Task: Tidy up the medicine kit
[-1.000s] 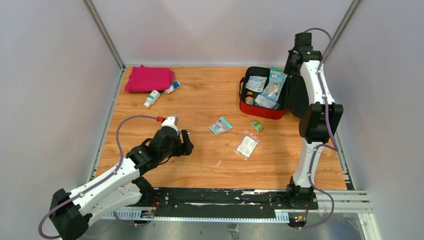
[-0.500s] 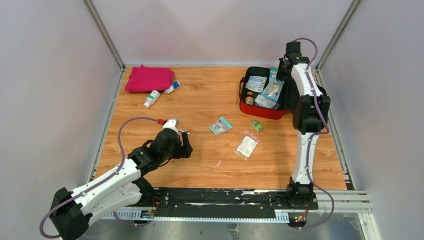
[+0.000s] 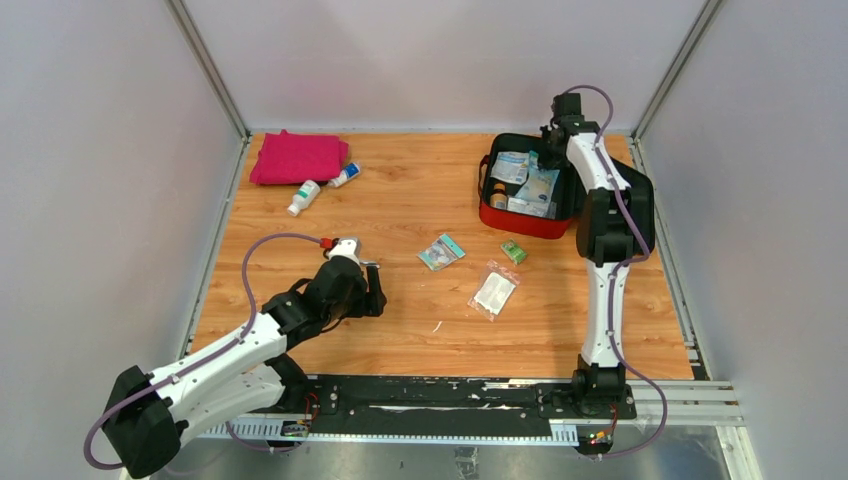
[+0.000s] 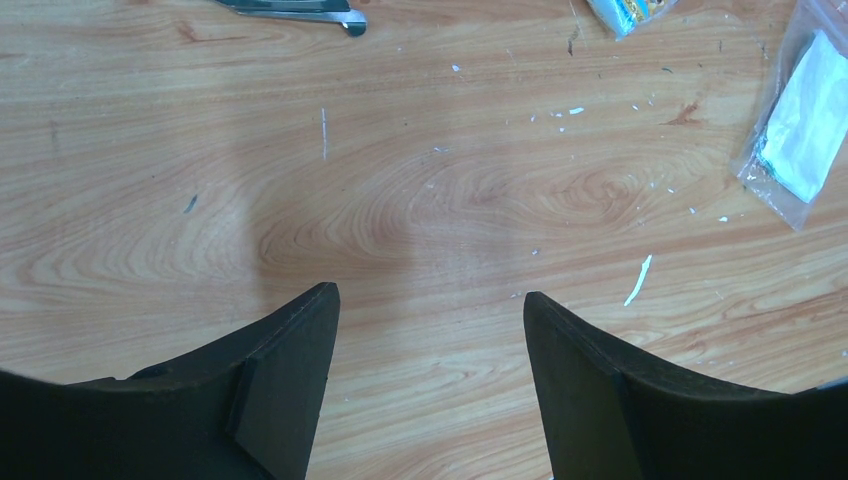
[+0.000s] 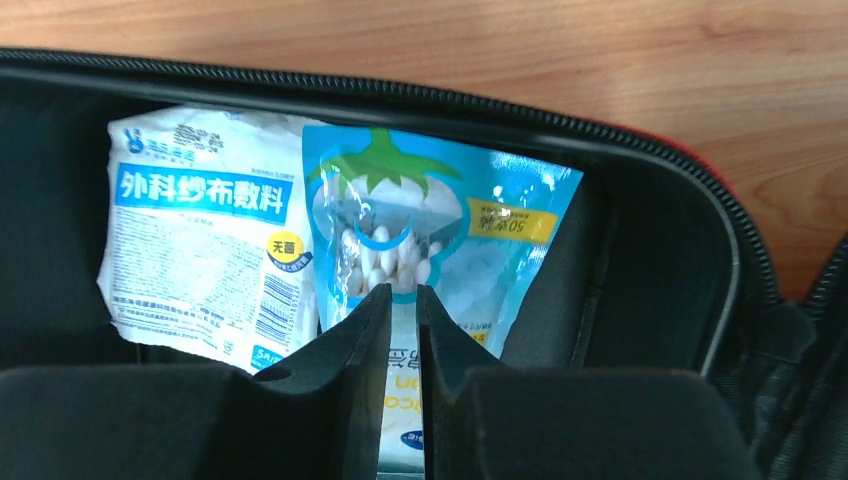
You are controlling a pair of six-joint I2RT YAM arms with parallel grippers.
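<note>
From my station I count two arms and one red zippered clamshell medicine kit (image 3: 520, 222). It lies open at the far right corner of the wooden table (image 3: 420, 200), black lining up. The right gripper (image 3: 547, 152) reaches down into it. The left gripper (image 3: 372, 291) hangs low over the wood near the front left, well apart from the kit.

Loose on the wood between them I count three packets: one teal foil sachet (image 3: 441, 251), one small green packet (image 3: 513, 251) and one clear zip bag (image 3: 494, 291) with a white pad inside. At the far left lie one folded pink cloth (image 3: 298, 157) and two small white bottles (image 3: 303, 197), the second bottle (image 3: 344, 175) just beside the cloth's corner. One white scrap (image 3: 437, 326) sits nearer me.

The right wrist view gives me what the overhead cannot. The right gripper (image 5: 403, 292) has its fingers (image 5: 350, 350) drawn nearly together, over one teal plastic pouch (image 5: 440, 230) with a strawberry-shaped window of white pellets. The pouch overlaps the right edge of one white dressing packet (image 5: 200, 240) with a blue band, both against the kit's black interior.

The left wrist view shows the left gripper (image 4: 430, 295) with its fingers (image 4: 290, 370) wide apart, only wood grain between them. It shows the end of one silvery metal tool (image 4: 300, 8) at the top edge, too cropped for me to identify
</note>
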